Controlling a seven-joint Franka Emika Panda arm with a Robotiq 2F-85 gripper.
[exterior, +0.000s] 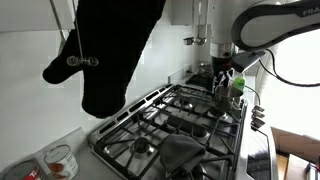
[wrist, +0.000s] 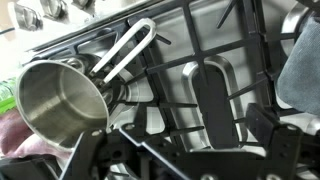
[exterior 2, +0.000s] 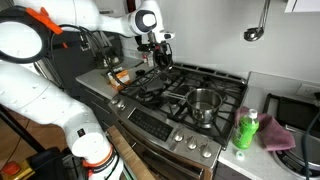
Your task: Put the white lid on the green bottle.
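Your gripper point(exterior 2: 157, 55) hangs over the stove point(exterior 2: 160, 122) near its back corner, well apart from the bottle point(exterior 2: 246, 130). In the wrist view the fingers point(wrist: 88, 160) are spread, with only grate showing between them. The bottle stands upright near the front edge of the bench point(exterior 2: 262, 152), just past the stove's end and touching or just beside a pink cloth point(exterior 2: 272, 132). The pot point(exterior 2: 203, 103) sits on a burner between gripper and bottle. You can make out the bottle's white lid in an exterior view.

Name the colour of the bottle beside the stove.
Bright green; the bottle shows best in an exterior view.
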